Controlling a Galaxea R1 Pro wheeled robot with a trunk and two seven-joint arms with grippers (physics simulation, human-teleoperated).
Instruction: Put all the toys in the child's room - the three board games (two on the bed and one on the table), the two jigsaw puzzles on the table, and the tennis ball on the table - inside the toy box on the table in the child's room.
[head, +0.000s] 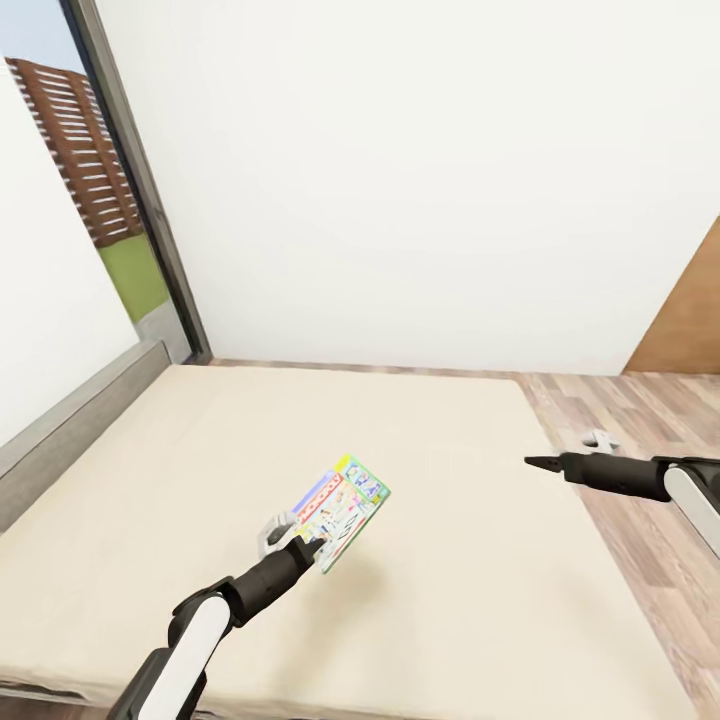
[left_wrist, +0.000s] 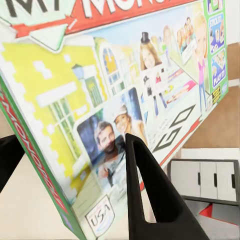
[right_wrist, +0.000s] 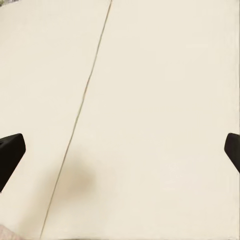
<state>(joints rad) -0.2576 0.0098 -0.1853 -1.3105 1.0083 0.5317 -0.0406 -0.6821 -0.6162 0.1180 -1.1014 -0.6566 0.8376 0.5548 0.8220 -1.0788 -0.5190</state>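
At the far left of the head view, a window (head: 95, 190) is showing a slatted fence and a strip of grass, with the grey headboard (head: 75, 425) running below it along the edge of the bed (head: 450, 600).

Moving inward, the left gripper (head: 300, 545) is reaching over the cream mattress and holding one board game (head: 343, 508) — the green-edged, white-faced box — by its lower corner. The box is being held clear of the bedding, tilted, with its shadow falling on the mattress beside it. In the left wrist view the same board game (left_wrist: 120, 100) is sitting between the two dark fingers (left_wrist: 150, 195), which are closing on its edge, printed face towards the camera.

Further right, the right gripper (head: 535, 462) is hanging over the mattress's right edge, where the bed is meeting the wood floor (head: 640, 470). Its wrist view is showing both fingertips (right_wrist: 10, 152) spread wide apart over bare mattress, with nothing between them.

As for progress, one game appears to be picked up but not yet delivered — the toy box and the table are out of sight here, so carrying it there seems to be the work remaining. How the other toys are standing cannot be told from these pictures.
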